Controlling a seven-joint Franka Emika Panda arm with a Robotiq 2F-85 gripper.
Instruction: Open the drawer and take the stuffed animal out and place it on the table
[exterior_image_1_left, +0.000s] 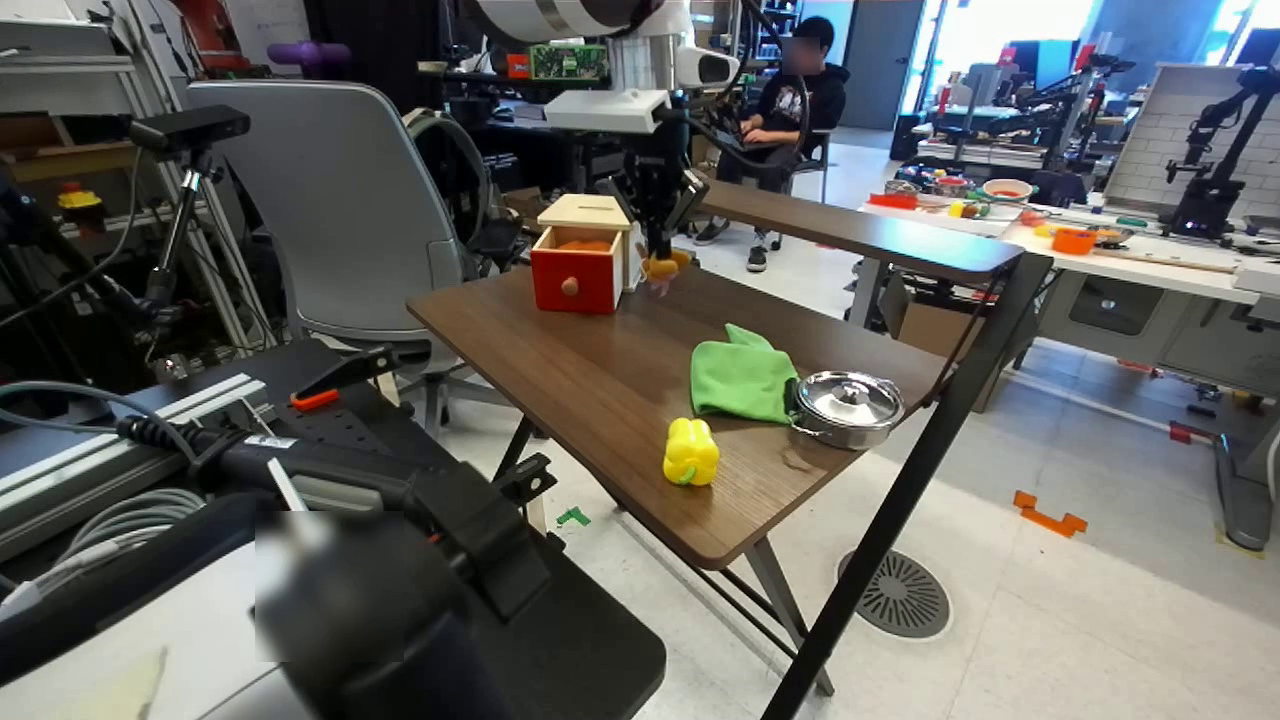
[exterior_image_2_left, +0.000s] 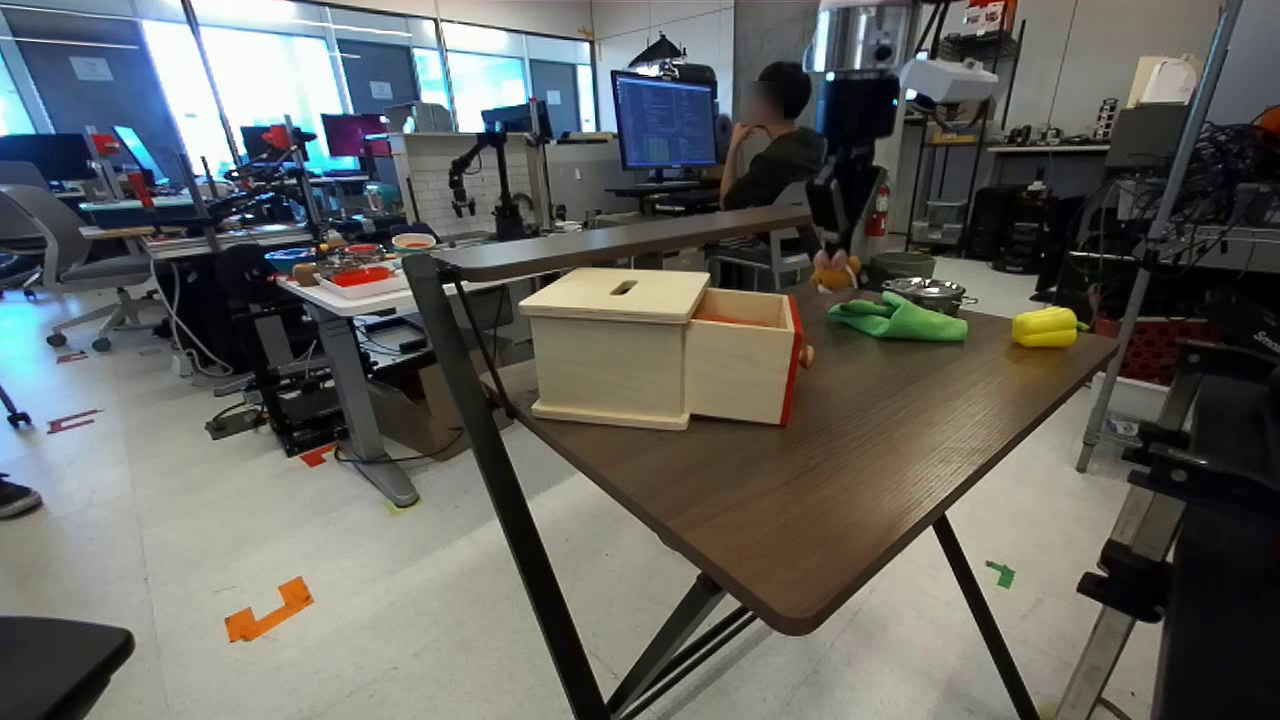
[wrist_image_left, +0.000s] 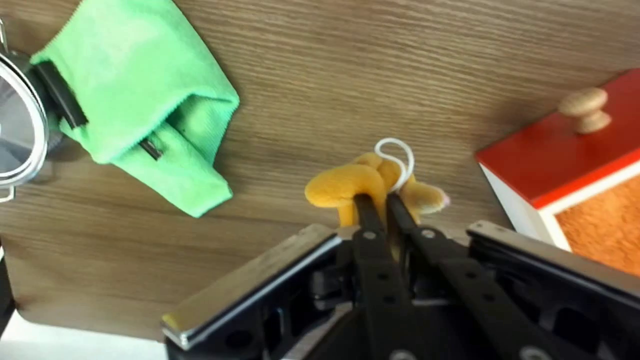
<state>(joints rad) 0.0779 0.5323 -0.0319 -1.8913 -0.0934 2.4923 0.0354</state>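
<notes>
Over the table (wrist_image_left: 300, 90), the toy (wrist_image_left: 335, 187) was pinched in the gripper (wrist_image_left: 378, 202), with the drawer (wrist_image_left: 540, 155) at three o'clock from it in the wrist view. The drawer stood pulled out, so I took the opening and taking-out as done and the placing as the step in hand. In an exterior view the toy (exterior_image_2_left: 835, 277) looked lifted off the table, though how high I could not tell. The next move called, I judged, for a gentle lowering onto bare table, then a spread of the fingers and a straight rise. The cloth (wrist_image_left: 130, 85) lay near ten o'clock, the pot (wrist_image_left: 20, 125) beyond it toward nine; a drift that way risked setting the toy on the cloth.

As for the fingers (wrist_image_left: 366, 212), they were almost together, parted only by the toy's soft yellow-orange body. A white loop (wrist_image_left: 411, 160) curled up toward twelve o'clock beside them.
</notes>
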